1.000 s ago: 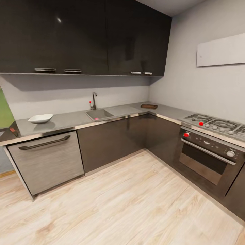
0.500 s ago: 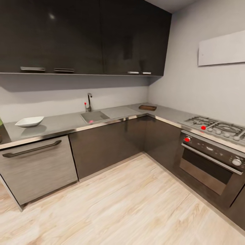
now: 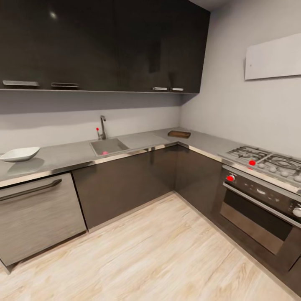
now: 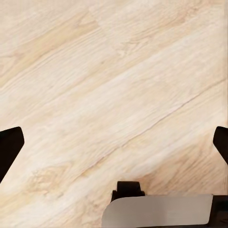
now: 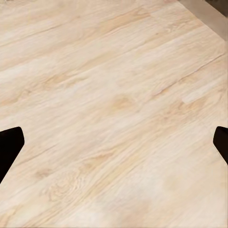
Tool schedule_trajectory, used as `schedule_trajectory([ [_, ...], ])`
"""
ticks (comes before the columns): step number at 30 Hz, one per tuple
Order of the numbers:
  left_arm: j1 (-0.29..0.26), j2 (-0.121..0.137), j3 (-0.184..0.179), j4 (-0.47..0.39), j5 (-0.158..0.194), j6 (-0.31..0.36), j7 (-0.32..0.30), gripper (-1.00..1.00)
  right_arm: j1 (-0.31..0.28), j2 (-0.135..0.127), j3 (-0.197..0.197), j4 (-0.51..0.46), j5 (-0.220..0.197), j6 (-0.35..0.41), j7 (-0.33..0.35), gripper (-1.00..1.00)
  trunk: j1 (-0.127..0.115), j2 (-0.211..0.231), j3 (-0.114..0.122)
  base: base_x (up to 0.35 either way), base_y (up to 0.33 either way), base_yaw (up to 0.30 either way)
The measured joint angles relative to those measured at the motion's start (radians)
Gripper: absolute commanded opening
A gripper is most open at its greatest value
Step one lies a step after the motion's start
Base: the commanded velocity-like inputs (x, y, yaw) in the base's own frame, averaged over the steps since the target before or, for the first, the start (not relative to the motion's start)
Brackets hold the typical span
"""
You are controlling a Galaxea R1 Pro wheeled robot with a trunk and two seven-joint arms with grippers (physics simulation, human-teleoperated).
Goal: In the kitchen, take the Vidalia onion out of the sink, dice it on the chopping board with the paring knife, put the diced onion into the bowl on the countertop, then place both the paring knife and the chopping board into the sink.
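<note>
In the head view the grey countertop runs along the far wall and turns a corner to the right. The steel sink is set into it, and a small pink Vidalia onion lies in the basin. A white bowl stands on the counter at the far left. The brown chopping board lies in the counter's corner. The paring knife is out of view. My left gripper and right gripper hang open over the wooden floor, dark fingertips wide apart, holding nothing.
A chrome faucet with a red knob stands behind the sink. A gas hob and oven fill the right run. A dishwasher front sits at the left. Dark wall cabinets hang above. Light wood floor lies between me and the counter.
The bowl, sink and board have slid left in the head picture and the counter looms slightly larger, so the camera has turned and moved. Nothing on the counter has shifted.
</note>
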Motion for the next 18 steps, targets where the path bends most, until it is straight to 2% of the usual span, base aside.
schedule_trajectory([
  [14,0.000,0.000,0.000,0.000,0.000,0.000,0.000,1.00,0.000,0.000,0.000,0.000,0.000,0.000,0.000,1.00,0.000,0.000,0.000,0.285,-0.182,0.000],
  [18,0.000,0.000,0.000,0.000,0.001,0.000,0.000,1.00,0.000,0.000,0.000,0.000,0.000,0.000,0.000,1.00,0.000,0.000,0.000,0.284,-0.047,0.000],
])
